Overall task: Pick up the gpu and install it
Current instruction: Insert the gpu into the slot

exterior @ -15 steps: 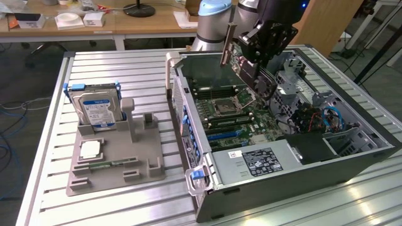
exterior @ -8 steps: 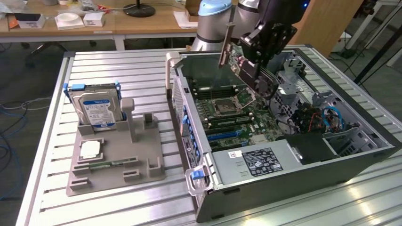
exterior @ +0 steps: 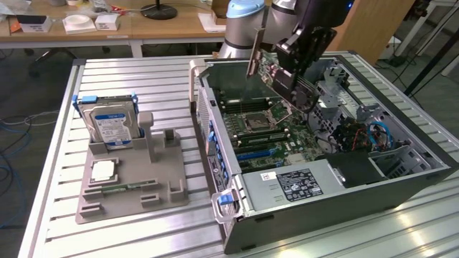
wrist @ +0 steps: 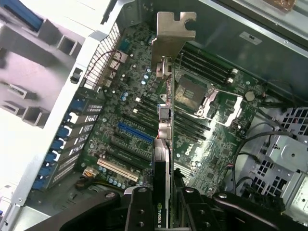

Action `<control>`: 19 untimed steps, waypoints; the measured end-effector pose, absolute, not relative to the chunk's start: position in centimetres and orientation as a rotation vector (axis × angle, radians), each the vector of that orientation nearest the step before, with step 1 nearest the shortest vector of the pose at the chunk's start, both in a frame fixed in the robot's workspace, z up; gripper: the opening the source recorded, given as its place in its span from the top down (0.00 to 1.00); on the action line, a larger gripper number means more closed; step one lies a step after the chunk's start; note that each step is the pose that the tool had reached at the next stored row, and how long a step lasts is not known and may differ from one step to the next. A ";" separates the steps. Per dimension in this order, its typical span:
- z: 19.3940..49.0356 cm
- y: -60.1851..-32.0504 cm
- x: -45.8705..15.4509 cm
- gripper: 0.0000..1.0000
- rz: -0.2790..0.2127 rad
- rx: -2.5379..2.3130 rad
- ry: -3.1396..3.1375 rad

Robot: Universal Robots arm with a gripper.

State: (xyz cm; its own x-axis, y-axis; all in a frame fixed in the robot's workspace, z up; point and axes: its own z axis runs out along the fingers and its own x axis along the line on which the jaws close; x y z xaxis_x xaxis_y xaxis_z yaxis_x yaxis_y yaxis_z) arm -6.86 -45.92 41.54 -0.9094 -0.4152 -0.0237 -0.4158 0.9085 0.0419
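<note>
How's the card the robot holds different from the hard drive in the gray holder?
The gpu hangs tilted in the gripper over the computer case; the hard drive stands upright in its gray holder. The gpu is thin, the hard drive thicker and silvery. Both are flat rectangles.

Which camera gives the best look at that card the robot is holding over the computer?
The exterior view: the gpu hangs tilted in the jaws above the open computer case, its flat face showing. The wrist view sees it edge-on, a thin strip ending in the silvery bracket over the motherboard.
</note>
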 end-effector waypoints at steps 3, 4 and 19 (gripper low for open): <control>41.5 -45.9 -6.9 0.74 0.072 -0.717 3.044; 41.5 -45.9 -6.9 0.74 0.072 -0.734 3.040; 41.5 -45.9 -6.9 0.74 0.074 -1.003 2.967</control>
